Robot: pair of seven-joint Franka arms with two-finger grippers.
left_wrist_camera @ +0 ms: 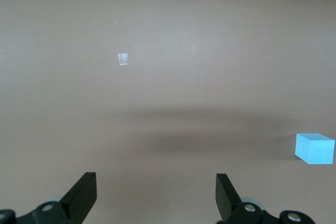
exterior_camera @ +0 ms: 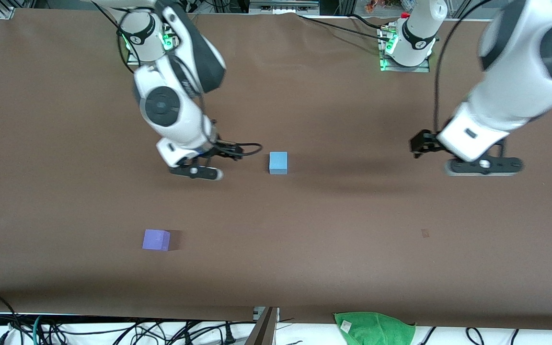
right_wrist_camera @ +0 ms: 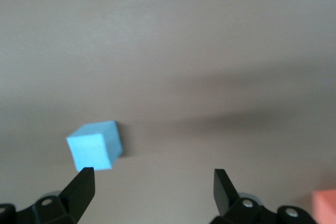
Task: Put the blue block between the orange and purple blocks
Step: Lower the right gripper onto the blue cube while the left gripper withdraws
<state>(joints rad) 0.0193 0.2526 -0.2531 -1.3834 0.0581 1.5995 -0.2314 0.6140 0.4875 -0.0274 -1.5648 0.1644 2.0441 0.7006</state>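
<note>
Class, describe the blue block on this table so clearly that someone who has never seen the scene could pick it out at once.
Start at the brown table and find its middle stretch, between the two arms. There the blue block sits on the tabletop, beside the right tool, which is open. It is light sky-blue, unlike the purple block, which lies nearer the front camera.

Right arm: reaches down from its base, wrist bent low; right gripper point(exterior_camera: 198, 171) hangs well above the bench, fingers point(right_wrist_camera: 80, 190) spread wide, nothing between them.
Left arm: elbow high, forearm sloping down; left gripper point(exterior_camera: 484, 165) hangs above the bench, fingers point(left_wrist_camera: 83, 195) wide apart, empty.
</note>
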